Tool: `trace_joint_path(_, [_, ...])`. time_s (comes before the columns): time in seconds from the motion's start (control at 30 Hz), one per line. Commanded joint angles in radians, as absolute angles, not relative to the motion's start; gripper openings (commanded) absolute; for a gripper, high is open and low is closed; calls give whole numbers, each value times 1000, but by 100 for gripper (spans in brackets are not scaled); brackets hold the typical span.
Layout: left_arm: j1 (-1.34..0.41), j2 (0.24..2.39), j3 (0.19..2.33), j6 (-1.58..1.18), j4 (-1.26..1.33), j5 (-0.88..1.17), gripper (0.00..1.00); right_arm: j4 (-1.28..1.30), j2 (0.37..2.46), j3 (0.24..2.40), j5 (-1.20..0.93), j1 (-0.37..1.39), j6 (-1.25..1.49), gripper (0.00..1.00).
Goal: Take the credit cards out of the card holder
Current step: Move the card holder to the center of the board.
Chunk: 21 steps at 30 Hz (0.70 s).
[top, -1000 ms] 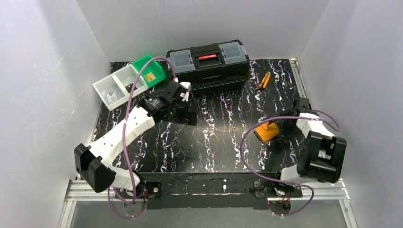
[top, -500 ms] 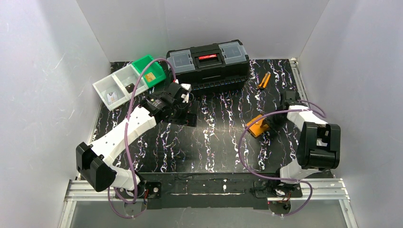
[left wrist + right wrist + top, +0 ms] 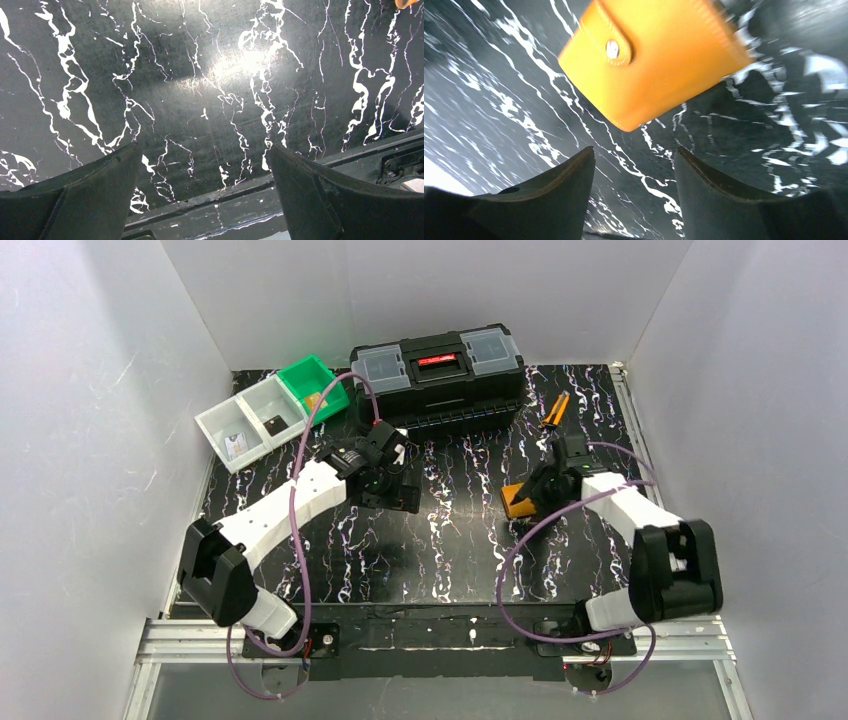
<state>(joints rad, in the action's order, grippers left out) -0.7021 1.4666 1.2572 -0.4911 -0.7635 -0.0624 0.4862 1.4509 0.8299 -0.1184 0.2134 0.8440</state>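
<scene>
Marbled table (image 3: pixel 440 540) bears the snapped-shut card holder (image 3: pixel 651 60): probably light, stiff; pinch its six-o'clock corner. Right gripper (image 3: pixel 634 152) and left gripper (image 3: pixel 204 150) gape empty.

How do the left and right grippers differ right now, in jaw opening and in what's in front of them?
The left gripper stands wide open, while the right gripper has its jaws apart but narrower. The left gripper faces only bare table, while the right gripper has the orange card holder just beyond its fingertips, not between them. What they share: both are empty, gripping nothing.
</scene>
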Motion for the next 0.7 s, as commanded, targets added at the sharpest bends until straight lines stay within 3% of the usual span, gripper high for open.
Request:
trace_joint_path(0.0, [-708, 1525, 1302, -497, -734, -41, 100, 479, 1321, 818, -40, 92, 831, 68])
trace_joint_path(0.23, [-710, 1552, 1326, -487, -738, -57, 100, 469, 1510, 1010, -51, -46, 674, 78])
trace_joint_path(0.4, [-708, 1521, 1312, -480, -763, -81, 100, 526, 1666, 1127, -106, -30, 653, 62])
trace_joint_path(0.67, [-696, 1486, 1273, -479, -779, -107, 99, 566, 1756, 1169, -100, 154, 669, 54])
